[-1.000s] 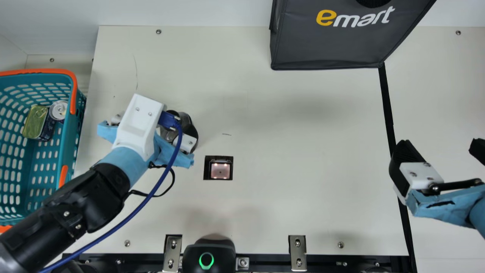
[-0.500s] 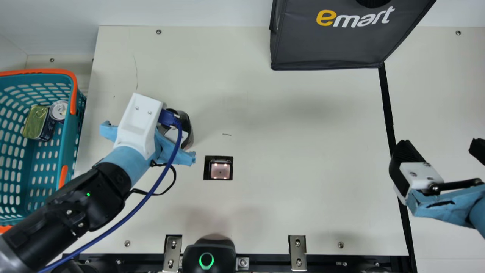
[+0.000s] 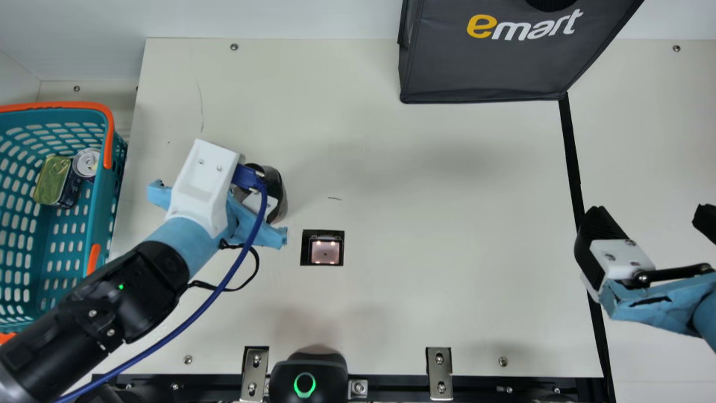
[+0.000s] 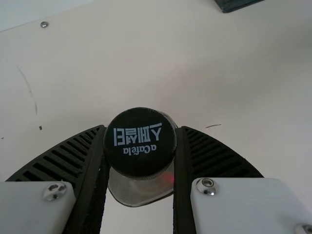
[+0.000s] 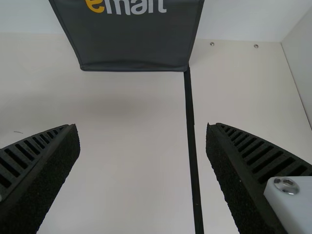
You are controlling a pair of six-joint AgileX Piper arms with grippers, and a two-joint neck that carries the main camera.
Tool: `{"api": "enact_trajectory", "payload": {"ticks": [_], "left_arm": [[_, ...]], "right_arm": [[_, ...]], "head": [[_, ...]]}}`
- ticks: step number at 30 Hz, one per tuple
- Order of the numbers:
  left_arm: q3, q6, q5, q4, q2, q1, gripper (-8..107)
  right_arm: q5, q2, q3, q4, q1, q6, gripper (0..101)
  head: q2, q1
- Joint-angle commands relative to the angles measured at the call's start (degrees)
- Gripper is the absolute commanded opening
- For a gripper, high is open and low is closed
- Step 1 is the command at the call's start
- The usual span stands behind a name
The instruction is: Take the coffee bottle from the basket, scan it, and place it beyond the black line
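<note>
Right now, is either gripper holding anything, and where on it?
Left gripper has the coffee bottle, pinched at its black cap from both sides. Right gripper is open and empty.

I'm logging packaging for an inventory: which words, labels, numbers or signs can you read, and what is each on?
"emart": dark grey fabric bag.
"aCaféla 스페셜티", upside down in the left wrist view: round black cap of the see-through coffee bottle.
Gold-topped rectangular tin: any print too small to read.
Silver-topped round can: the same.
</note>
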Motion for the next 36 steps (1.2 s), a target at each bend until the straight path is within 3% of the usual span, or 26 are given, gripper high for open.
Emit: {"api": "enact_trajectory", "payload": {"ticks": [1,18,36], "left_arm": [[-0.24,3.02,-0.77,-1.80,-0.39,0.17,10],[-2.11,32.64,-4.33,-22.28,-2.36,4.14,10],[-5.33,66.83,1.14,-49.42,-3.87,12.94,10]], "right_arm": [[0.00,0.00,0.00,0.00,0.00,0.00,91],[0.00,0.00,0.00,0.00,0.00,0.00,91],[0.00,0.00,0.00,0.04,0.00,0.00,91]], "head": [[0.00,-1.57],[0.00,-1.57],[0.00,-1.57]]}}
